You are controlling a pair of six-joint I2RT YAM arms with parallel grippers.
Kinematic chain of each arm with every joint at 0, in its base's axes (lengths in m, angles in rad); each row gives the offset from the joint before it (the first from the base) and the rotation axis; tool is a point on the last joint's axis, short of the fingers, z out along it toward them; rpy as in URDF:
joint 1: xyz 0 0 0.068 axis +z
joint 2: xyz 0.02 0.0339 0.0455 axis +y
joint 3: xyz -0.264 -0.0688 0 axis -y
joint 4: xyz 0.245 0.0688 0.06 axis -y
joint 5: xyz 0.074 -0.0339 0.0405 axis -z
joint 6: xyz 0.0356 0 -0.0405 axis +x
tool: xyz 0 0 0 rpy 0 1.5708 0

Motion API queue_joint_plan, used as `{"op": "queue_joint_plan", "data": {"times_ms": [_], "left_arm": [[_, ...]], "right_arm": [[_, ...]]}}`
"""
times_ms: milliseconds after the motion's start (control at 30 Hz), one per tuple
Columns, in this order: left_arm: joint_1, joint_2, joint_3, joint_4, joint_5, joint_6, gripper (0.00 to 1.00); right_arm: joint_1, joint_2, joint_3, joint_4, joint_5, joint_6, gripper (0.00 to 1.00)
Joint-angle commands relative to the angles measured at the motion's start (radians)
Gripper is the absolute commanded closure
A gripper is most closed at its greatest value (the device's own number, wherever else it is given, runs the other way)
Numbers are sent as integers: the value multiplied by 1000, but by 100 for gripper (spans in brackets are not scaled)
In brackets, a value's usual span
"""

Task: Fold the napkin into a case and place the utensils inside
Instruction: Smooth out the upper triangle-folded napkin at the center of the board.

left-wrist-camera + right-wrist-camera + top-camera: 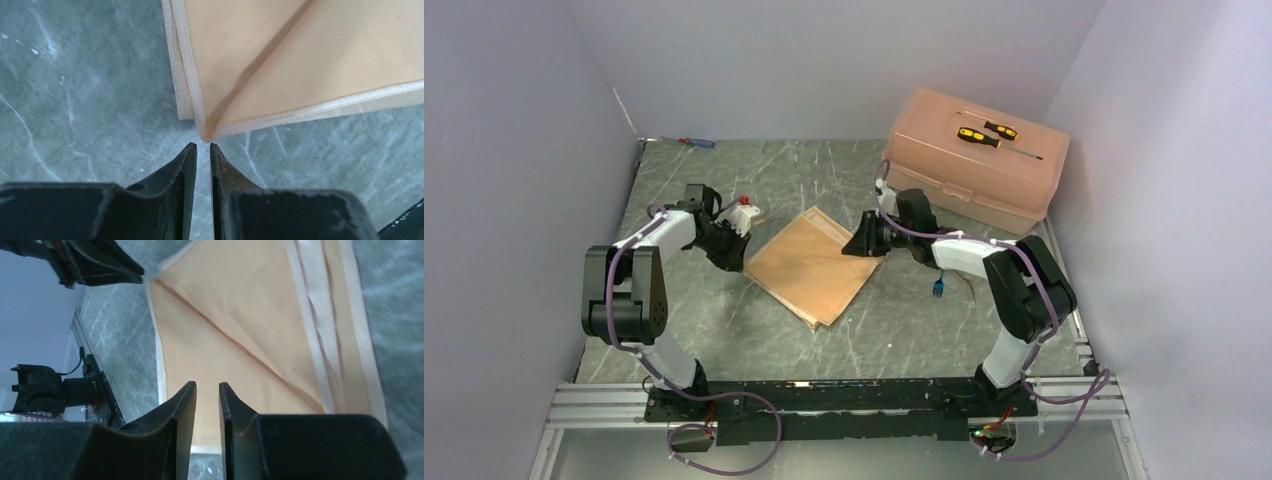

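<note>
- Starting with the clutter: a pink plastic box (974,170) sits at the far right of the table (824,170), with two yellow-and-black screwdrivers (986,135) lying on its lid.
- A red-and-blue screwdriver (696,142) is way off in the far left corner, well apart from everything else.
- The utensils (938,287) are mostly hidden. Only a blue fork head and a thin brown bit poke out under the right arm (964,255), on the table right of the cloth.
- Nothing lies on top of the napkin (809,265). It's mid-table between the two arms, turned diagonally.
- The napkin itself is peach-orange and a bit shiny, folded flat into a rectangle of several layers, with pale hemmed edges stacked slightly offset along one side. A diagonal crease runs across the top layer.
- The left jaws point at the napkin's left corner, tips just short of it. They're a thin slit apart with nothing between them.
- The right jaws hover over the napkin's right edge, also a narrow gap apart and gripping nothing.
</note>
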Motion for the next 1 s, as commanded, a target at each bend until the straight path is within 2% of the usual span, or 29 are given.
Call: {"op": "queue_joint_plan", "data": {"times_ms": [0,200,433,633,767,967], "left_arm": [[1,51,44,59,12,9,78],[-1,53,42,-12,67,92,77],[-2,-11,-14,50,46,87,80],[-20,-36,-40,114,29,79,88],[-23,-45,-42,189,5,37,96],[-27,-42,-35,233,-46,24,97]], "right_arm": [[37,58,134,-18,25,1,72],[101,213,368,-90,39,-18,70],[151,437,623,-144,48,-7,69],[158,538,689,-114,48,26,70],[154,564,695,-106,132,32,71],[135,527,653,-68,254,49,71]]}}
